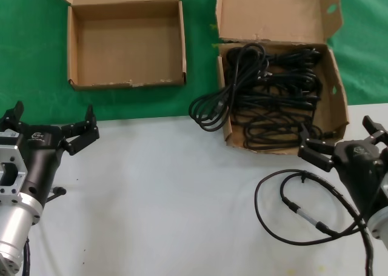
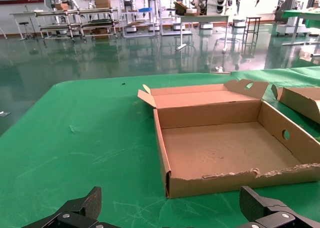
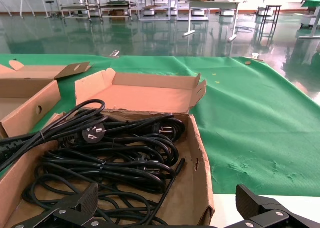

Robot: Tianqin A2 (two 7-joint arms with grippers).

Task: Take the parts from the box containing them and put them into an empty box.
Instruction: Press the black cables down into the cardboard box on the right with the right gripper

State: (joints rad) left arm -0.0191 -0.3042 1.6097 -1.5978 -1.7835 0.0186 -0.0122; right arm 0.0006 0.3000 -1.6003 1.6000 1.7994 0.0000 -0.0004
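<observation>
Spread wide at the head view's lower right, the right gripper (image 1: 339,147) should drop onto one bundle of the power cords (image 1: 276,100) in the larger box (image 1: 337,94) at upper right, while the left gripper (image 1: 53,125), also open, waits lower left below the empty box (image 1: 71,51).

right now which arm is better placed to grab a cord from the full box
Right. The open right gripper sits beside the deep cardboard box of black rubber power cords; the left gripper faces the shallow empty cardboard box.

Matte black two-fingered left gripper (image 1: 53,125) on a silver cylindrical wrist; the matching black right gripper (image 1: 342,144) trails a thin black cable.
</observation>
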